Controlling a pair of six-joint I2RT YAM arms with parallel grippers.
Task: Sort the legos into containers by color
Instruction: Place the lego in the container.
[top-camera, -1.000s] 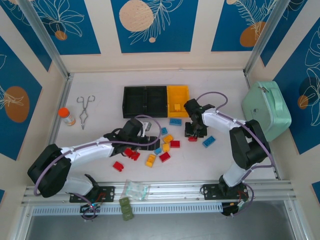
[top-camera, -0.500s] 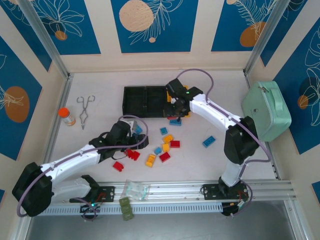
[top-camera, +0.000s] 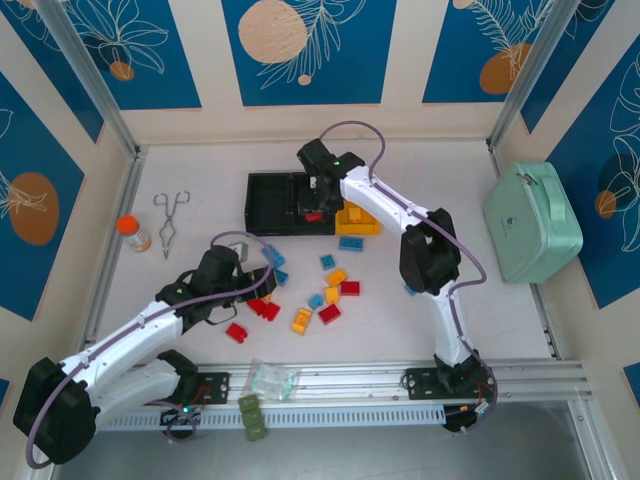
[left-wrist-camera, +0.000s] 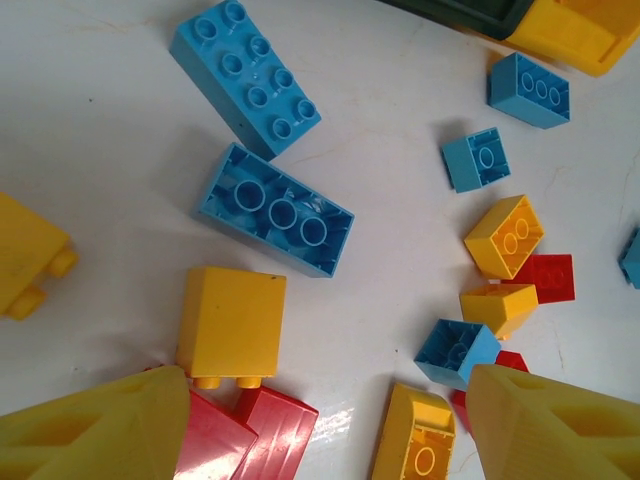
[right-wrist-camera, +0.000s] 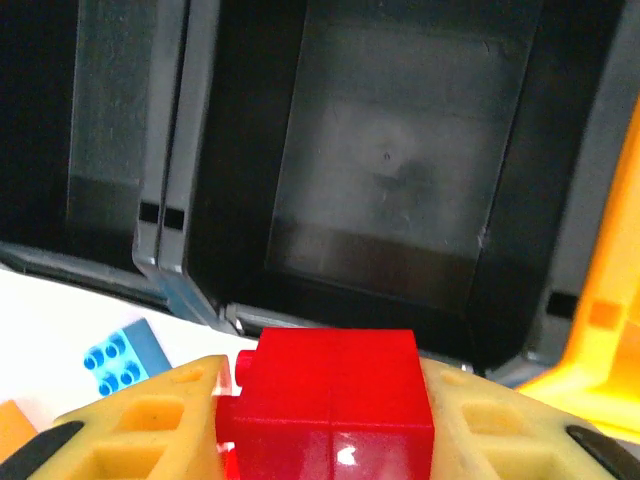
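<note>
My right gripper (top-camera: 314, 210) is shut on a red lego (right-wrist-camera: 330, 400) and hangs over the near rim of the middle black container (right-wrist-camera: 400, 170). The left black container (top-camera: 268, 200) and the yellow container (top-camera: 357, 190) flank it. My left gripper (left-wrist-camera: 320, 445) is open just above the pile, with its yellow fingers (left-wrist-camera: 90, 430) on either side of two red legos (left-wrist-camera: 250, 435) and a yellow lego (left-wrist-camera: 425, 450). A yellow brick (left-wrist-camera: 230, 325), two long blue bricks (left-wrist-camera: 275, 210) and more small legos lie ahead of it. Loose legos (top-camera: 336, 277) are scattered mid-table.
Metal forceps (top-camera: 170, 222) and an orange-capped bottle (top-camera: 133, 232) lie at the left. A mint-green case (top-camera: 533, 220) stands at the right. A clear bag (top-camera: 270, 378) and a small green piece (top-camera: 253, 415) rest on the front rail.
My right gripper carried the red lego up from the table, past the yellow container, to the middle black one. My left arm drew back toward the near left.
</note>
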